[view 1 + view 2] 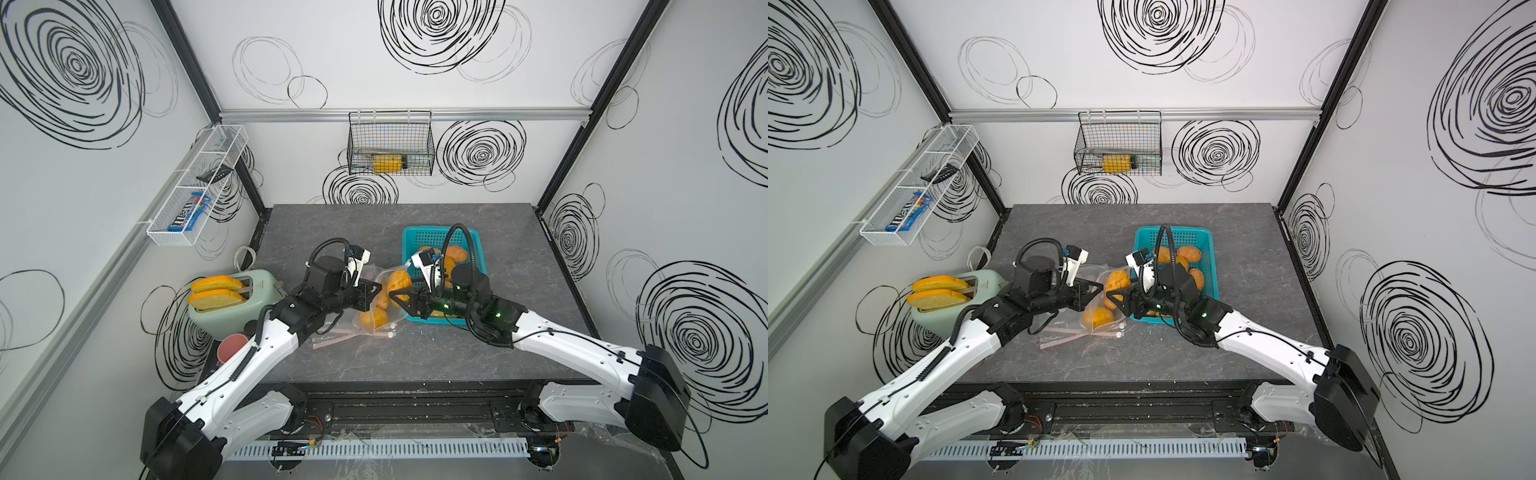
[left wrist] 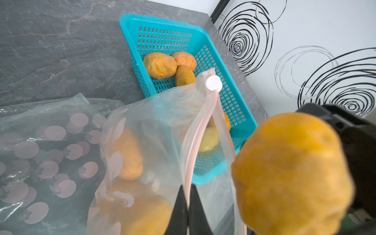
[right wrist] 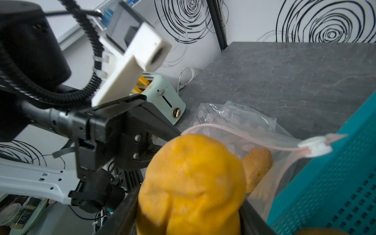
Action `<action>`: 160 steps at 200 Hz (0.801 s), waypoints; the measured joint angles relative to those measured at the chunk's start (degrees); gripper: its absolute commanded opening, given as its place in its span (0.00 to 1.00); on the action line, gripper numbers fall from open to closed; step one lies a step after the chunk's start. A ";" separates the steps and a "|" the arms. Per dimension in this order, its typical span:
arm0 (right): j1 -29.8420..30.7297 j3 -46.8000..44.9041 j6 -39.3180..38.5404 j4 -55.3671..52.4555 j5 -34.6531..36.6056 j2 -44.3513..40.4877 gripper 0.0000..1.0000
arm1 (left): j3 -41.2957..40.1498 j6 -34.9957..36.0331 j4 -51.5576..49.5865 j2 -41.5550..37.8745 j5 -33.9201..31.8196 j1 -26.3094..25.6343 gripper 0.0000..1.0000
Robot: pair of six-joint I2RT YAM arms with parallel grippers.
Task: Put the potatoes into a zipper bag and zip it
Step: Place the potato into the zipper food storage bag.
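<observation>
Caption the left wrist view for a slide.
Left end effector pinches the bag rim; a held potato hangs at its mouth, basket behind.

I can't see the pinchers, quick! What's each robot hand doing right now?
Left gripper: shut on the pink zip edge of the clear plastic zipper bag.
Right gripper: closed on a wrinkled orange-yellow potato.

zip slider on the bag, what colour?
White slider, on a pale pink zip track. It shows best in the left wrist view.
</observation>
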 measured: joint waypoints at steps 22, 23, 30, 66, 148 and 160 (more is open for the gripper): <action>0.20 -0.39 -0.04 0.00 1.49 2.43 0.50 | -1.14 -0.07 0.85 -0.63 0.66 1.27 0.00; 0.22 -0.39 -0.04 0.00 1.53 2.54 0.50 | -1.25 -0.07 0.90 -0.70 0.70 1.36 0.00; 0.31 -0.39 -0.04 -0.02 2.03 3.39 0.51 | -1.77 -0.07 1.09 -1.09 0.92 1.66 0.00; 0.66 0.72 0.02 -0.68 4.98 7.08 0.55 | -3.08 -0.07 1.40 -2.03 1.44 2.03 0.00; 2.71 7.34 -0.28 -4.26 10.78 10.60 0.80 | -3.69 -0.20 2.36 -2.25 2.80 2.86 0.00; 2.71 7.56 -0.39 -4.46 11.74 10.58 0.81 | -3.69 -0.20 2.34 -2.25 2.93 2.86 0.00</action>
